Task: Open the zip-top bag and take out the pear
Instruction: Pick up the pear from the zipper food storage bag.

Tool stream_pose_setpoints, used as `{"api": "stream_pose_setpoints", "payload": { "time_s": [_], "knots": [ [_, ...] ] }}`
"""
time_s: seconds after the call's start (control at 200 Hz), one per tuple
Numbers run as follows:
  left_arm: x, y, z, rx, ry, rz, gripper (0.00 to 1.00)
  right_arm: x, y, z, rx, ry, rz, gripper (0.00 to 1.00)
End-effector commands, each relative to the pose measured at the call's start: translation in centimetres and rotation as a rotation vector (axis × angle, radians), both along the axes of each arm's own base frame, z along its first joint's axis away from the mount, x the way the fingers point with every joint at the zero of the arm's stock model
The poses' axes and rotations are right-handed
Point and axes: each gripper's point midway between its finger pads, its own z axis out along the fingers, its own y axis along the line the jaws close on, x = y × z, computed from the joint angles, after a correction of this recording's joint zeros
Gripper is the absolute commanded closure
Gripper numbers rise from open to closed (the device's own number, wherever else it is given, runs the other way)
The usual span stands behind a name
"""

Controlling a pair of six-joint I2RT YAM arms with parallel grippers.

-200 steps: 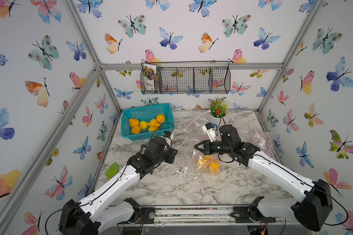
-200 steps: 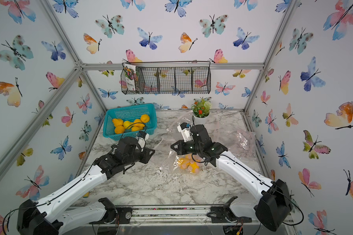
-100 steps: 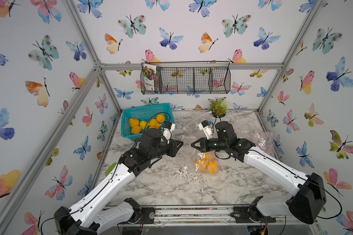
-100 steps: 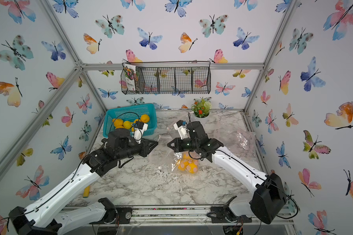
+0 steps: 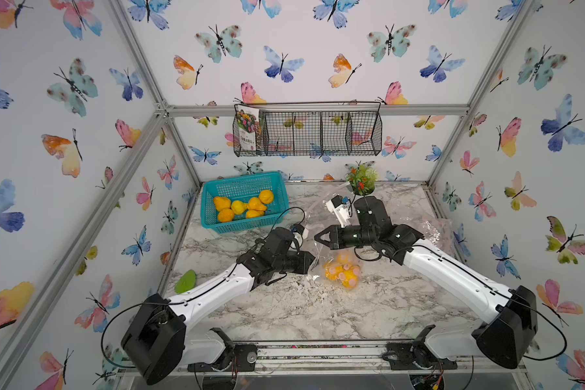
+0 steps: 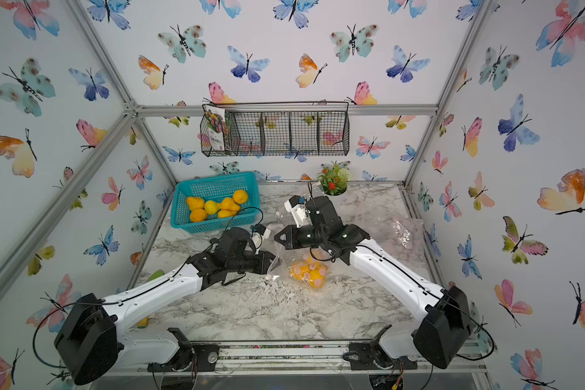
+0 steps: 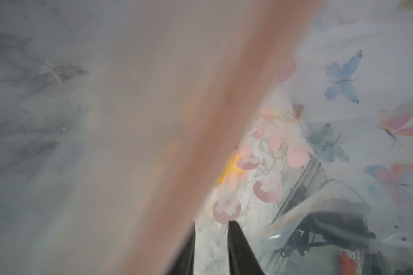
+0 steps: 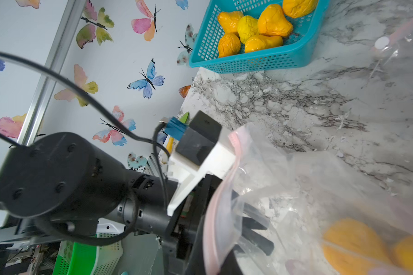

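— Left end effector (image 5: 308,262) has swung across the marble and now pokes into the mouth of the zip-top bag (image 5: 318,256)! Its partner has barely shifted.

— Wide shot first: the counter (image 5: 284,310) is open across the whole near half, right down to the front rail (image 5: 318,347).

— Any writing?

— Only on the flower packet (image 5: 249,130) in the wire basket (image 5: 318,135) on the back wall, and that print is too small to read.

— Edges?

— The teal basket (image 5: 210,219) of yellow fruit hugs the back-left corner, and crumpled clear plastic (image 5: 433,229) lies by the right edge.

— And the bag?

— Clear film, pink zip strip, pink blossom dots. It hangs from the right end effector (image 5: 319,237), which has its jaws pressed together on the rim. The left fingers (image 8: 255,223) stand slightly apart inside.

— Fruit?

— The pear (image 5: 333,271) is one of several yellow-orange fruits sagging in the bag's bottom between both arms. I can't tell if it touches the counter.
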Motion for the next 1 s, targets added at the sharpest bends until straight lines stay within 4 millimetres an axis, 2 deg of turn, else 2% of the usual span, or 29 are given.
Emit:
{"api": "stream_pose_setpoints", "payload": {
  "time_s": [0.0,0.04,0.115,0.25,0.375,0.536,0.656,0.731,0.781,0.886,0.996],
  "knots": [
    [-0.7,-0.9,-1.6,-0.025,0.007,-0.071,0.68,-0.4,1.1,1.4,0.047,-0.002,0.037,0.94],
    [-0.8,-0.8,-2.5,-0.003,0.007,-0.079,0.66,-0.6,1.3,1.3,0.056,0.008,0.054,0.89],
    [-0.8,-0.4,-3.9,0.053,0.005,-0.097,0.65,-0.6,1.2,1.1,0.046,0.01,0.05,0.69],
    [-0.6,0.5,-6.0,0.167,-0.013,-0.129,0.63,1.0,-1.8,-0.2,-0.112,-0.041,-0.097,0.47],
    [-0.2,1.7,-7.4,0.228,-0.031,-0.149,0.63,2.1,-5.2,0.0,-0.217,-0.093,-0.195,0.39],
    [0.7,3.1,-7.7,0.176,-0.036,-0.144,0.63,3.0,-9.8,-1.9,-0.277,-0.06,-0.299,0.37],
    [0.4,2.2,-6.4,0.073,-0.078,-0.239,0.63,3.3,-14.4,-4.8,-0.34,0.0,-0.418,0.34],
    [0.2,1.6,-6.0,0.059,-0.106,-0.285,0.62,3.1,-17.1,-8.2,-0.396,0.059,-0.471,0.33],
    [0.6,1.7,-6.4,0.083,-0.108,-0.276,0.62,2.3,-18.2,-10.9,-0.438,0.118,-0.478,0.33],
    [1.9,2.5,-7.3,0.187,-0.107,-0.24,0.61,0.8,-18.5,-14.8,-0.458,0.201,-0.461,0.32],
    [3.0,3.4,-7.2,0.298,-0.15,-0.211,0.58,0.1,-17.5,-17.0,-0.424,0.26,-0.42,0.31]
  ]
}}
